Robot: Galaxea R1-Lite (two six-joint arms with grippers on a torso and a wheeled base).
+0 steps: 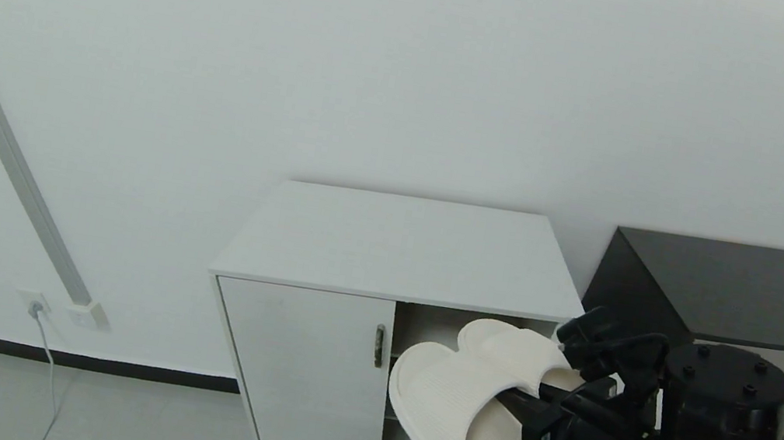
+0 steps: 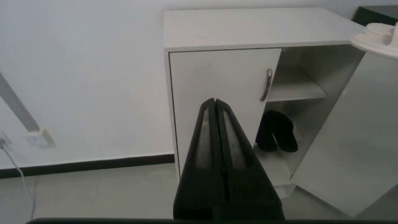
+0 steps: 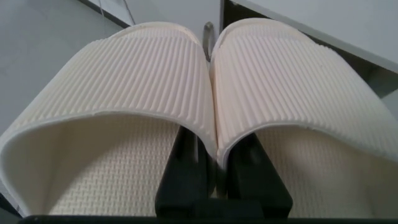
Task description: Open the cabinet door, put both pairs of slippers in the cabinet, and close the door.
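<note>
The right gripper (image 1: 519, 398) is clamped on the pale slippers (image 1: 441, 405), pinching their inner straps together and holding the pair just in front of the cabinet (image 1: 403, 249), at its open right-hand compartment. A black pair of slippers (image 2: 278, 132) sits inside the cabinet on a lower shelf. The left gripper (image 2: 215, 107) hangs before the cabinet's closed left door (image 2: 217, 78), fingers pressed together and empty.

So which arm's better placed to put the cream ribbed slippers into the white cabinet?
Right. The right gripper is shut on the cream ribbed slippers before the open white cabinet; the left gripper is shut, empty.
</note>
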